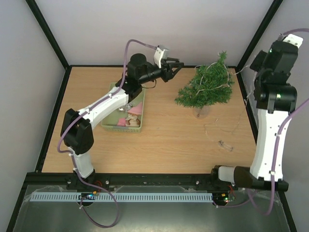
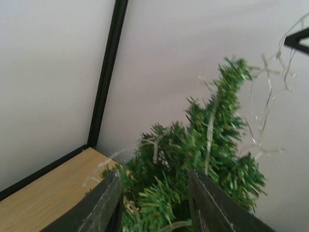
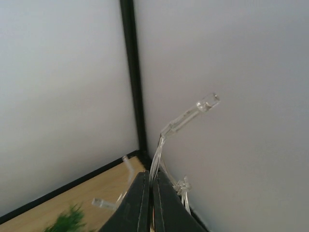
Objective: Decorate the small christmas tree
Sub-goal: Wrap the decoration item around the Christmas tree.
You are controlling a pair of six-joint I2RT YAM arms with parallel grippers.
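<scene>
At the bench's (image 1: pixel 169 145) far right stands one tree (image 1: pixel 205 87), with one light string (image 3: pixel 186 121) draped over it. Just beside it the left gripper (image 2: pixel 154 186) hangs, fingers apart. To the right of the tree, the right gripper (image 3: pixel 148 203) is clamped on the string. One basket (image 1: pixel 120 129) sits left.

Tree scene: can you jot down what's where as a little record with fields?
tree: stands far right on table, light string draped over it
light string: trails from tree onto table, one end in right pincer
left pincer: open, empty, aimed at tree
right pincer: shut on light string, raised by the right wall
basket: left of tree, holding pinkish items
</scene>
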